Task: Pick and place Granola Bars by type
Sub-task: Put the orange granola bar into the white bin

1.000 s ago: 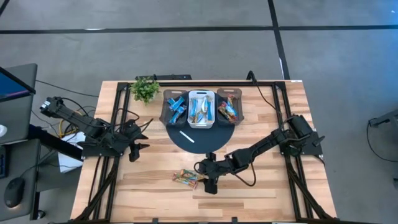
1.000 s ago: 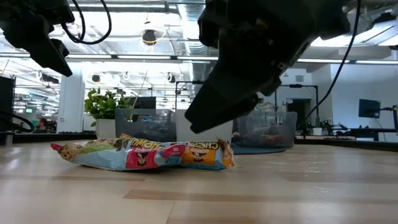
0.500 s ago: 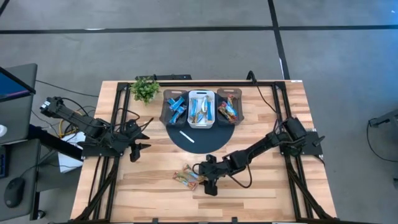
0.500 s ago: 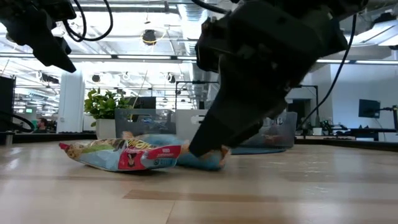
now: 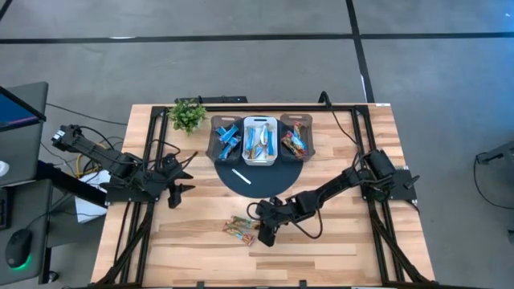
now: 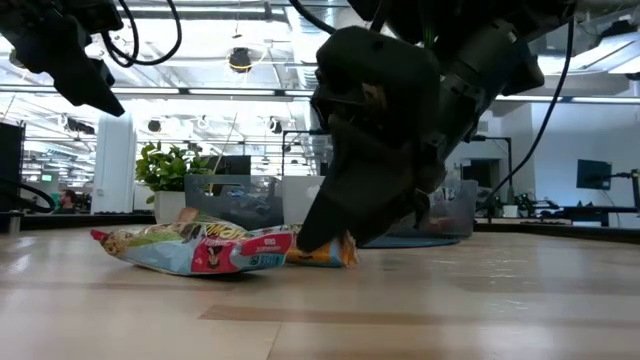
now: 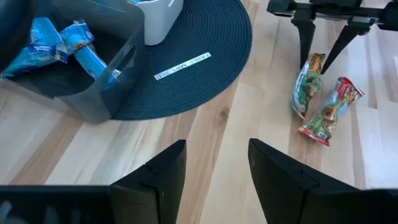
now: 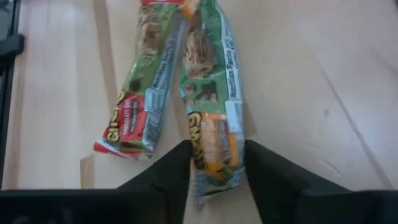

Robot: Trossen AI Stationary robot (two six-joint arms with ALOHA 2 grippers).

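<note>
Two granola bars with green, red and orange wrappers lie side by side on the wood near the table's near edge [image 5: 241, 229]. My right gripper [image 5: 263, 231] has come down on the right-hand bar [image 8: 211, 112], with its fingers either side of the orange end. The other bar [image 8: 140, 106] lies flat beside it, untouched. My left gripper [image 5: 173, 189] hangs open over the table's left side, away from the bars. Blue bars [image 5: 227, 138], silver-teal bars [image 5: 260, 140] and orange-red bars [image 5: 294, 142] fill three bins at the far side. My right gripper pinches the right-hand bar at its orange end [image 8: 214, 146], one finger on each long edge of the wrapper. The fingers [image 6: 330, 225] slant down from the table's right and lie in line with the bar. The bar lies on the table.
The three bins stand on a dark round mat [image 5: 257, 181], where a thin white stick [image 5: 242, 176] also lies. A small potted plant [image 5: 187, 114] sits at the far left. Bare wood stretches along the near edge and around both bars.
My right gripper has moved down onto the orange end of the right-hand bar. That bar has been nudged closer to its neighbour. My left arm has kept still.
</note>
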